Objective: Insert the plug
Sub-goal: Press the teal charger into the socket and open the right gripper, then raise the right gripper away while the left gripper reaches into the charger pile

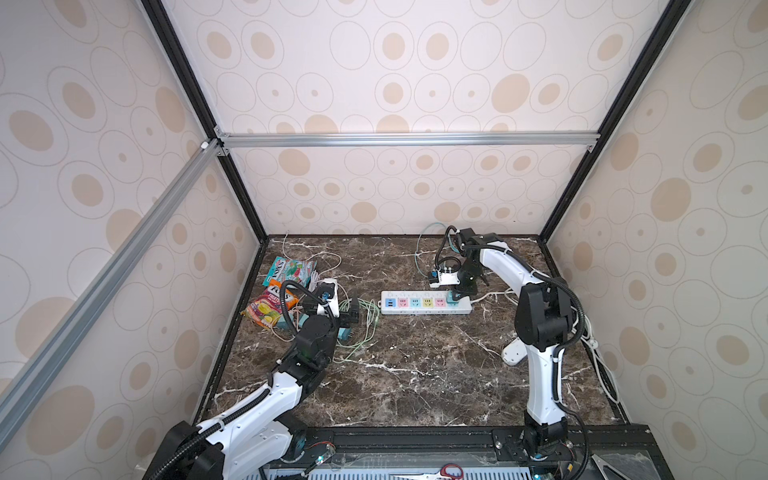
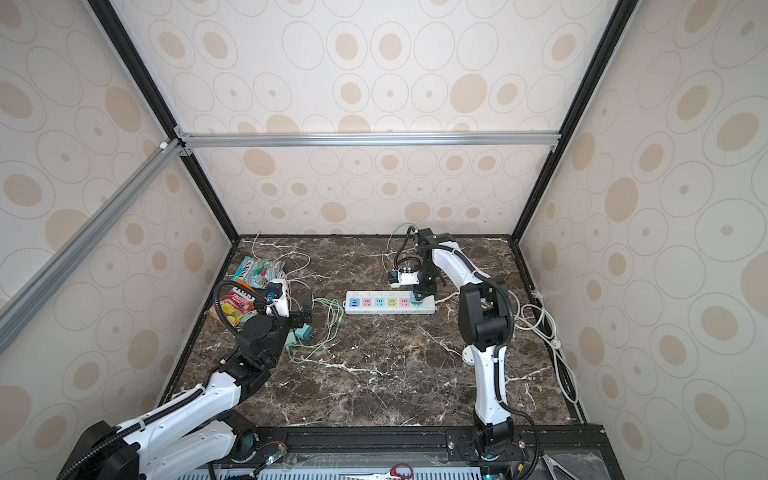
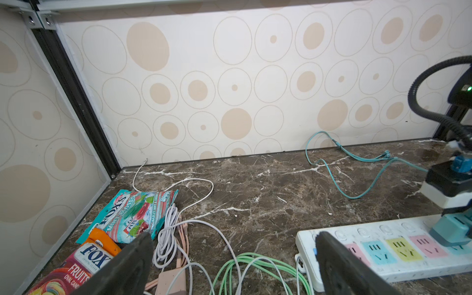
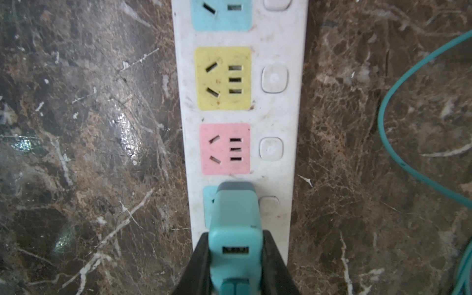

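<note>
Marble-patterned desk (image 1: pixel 415 374) carries all items. The left fingers (image 3: pixel 339 265) are spread wide and hold nothing, positioned at a coil of green cable (image 3: pixel 252 255) near one end of the white power strip (image 4: pixel 278 115). At the opposite end, the right fingers (image 4: pixel 199 260) are closed on the teal plug (image 4: pixel 235 212), which stands on the teal end socket, beside the pink socket (image 4: pixel 224 149). Pin depth cannot be seen. A teal cable (image 4: pixel 380 120) lies beyond, toward the rear wall.
</note>
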Robot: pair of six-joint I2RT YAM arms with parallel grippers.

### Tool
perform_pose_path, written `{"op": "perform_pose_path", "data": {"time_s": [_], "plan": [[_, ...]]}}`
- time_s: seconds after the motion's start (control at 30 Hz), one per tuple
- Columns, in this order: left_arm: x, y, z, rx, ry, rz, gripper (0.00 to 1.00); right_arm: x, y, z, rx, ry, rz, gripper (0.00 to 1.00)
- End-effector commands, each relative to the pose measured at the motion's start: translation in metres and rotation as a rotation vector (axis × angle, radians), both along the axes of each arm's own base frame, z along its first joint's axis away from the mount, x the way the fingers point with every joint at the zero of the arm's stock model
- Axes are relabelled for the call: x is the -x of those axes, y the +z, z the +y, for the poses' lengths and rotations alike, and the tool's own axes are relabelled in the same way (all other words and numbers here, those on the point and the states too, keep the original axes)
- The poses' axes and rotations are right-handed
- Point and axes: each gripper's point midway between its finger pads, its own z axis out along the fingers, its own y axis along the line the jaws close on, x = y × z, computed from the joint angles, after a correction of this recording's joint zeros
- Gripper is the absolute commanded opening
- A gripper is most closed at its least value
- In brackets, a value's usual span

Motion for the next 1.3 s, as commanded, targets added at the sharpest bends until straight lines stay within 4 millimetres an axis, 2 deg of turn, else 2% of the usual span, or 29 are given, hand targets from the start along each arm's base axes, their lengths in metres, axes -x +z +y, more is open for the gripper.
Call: {"op": "perform_pose_path", "data": {"time_s": [0.0, 0.07, 0.13, 0.2, 0.23, 0.33, 0.53, 0.57, 0.83, 0.93, 1.07, 1.17, 1.27], "plan": [[-0.007, 0.004, 0.002, 0.029, 0.024, 0.023, 0.98, 0.019, -0.036, -0.001, 0.043, -0.015, 0.133, 0.18], [-0.009, 0.001, 0.002, 0.031, 0.027, 0.037, 0.98, 0.016, -0.022, 0.005, 0.003, -0.038, 0.124, 0.29], [-0.011, -0.001, 0.004, 0.039, 0.037, 0.051, 0.98, 0.012, -0.009, 0.009, -0.027, -0.062, 0.099, 0.57], [-0.013, -0.005, 0.007, 0.05, 0.053, 0.069, 0.98, 0.009, 0.003, 0.011, -0.045, -0.086, 0.074, 0.81], [-0.014, -0.006, 0.009, 0.056, 0.058, 0.078, 0.98, 0.009, 0.008, 0.012, -0.057, -0.094, 0.066, 1.0], [-0.014, -0.013, 0.015, 0.067, 0.084, 0.107, 0.98, 0.01, 0.02, 0.01, -0.082, -0.119, 0.041, 1.0], [-0.011, -0.032, 0.033, 0.098, 0.16, 0.178, 0.99, 0.023, 0.032, 0.007, -0.111, -0.129, 0.004, 1.0], [-0.01, -0.035, 0.036, 0.108, 0.174, 0.194, 0.98, 0.02, 0.033, -0.004, -0.111, -0.159, -0.006, 1.0], [0.0, -0.067, 0.06, 0.135, 0.307, 0.363, 0.98, 0.024, 0.038, -0.023, -0.112, -0.231, -0.028, 1.0], [0.005, -0.086, 0.072, 0.158, 0.368, 0.471, 0.98, 0.02, 0.045, -0.031, -0.122, -0.276, -0.071, 1.0], [0.017, -0.125, 0.075, 0.19, 0.376, 0.663, 0.98, 0.006, 0.062, -0.035, -0.17, -0.346, -0.222, 1.0], [0.029, -0.155, 0.075, 0.211, 0.368, 0.798, 0.94, -0.001, 0.081, -0.036, -0.24, -0.424, -0.355, 1.0], [0.037, -0.174, 0.07, 0.225, 0.335, 0.893, 0.89, -0.007, 0.11, -0.032, -0.366, -0.526, -0.484, 1.0]]}}
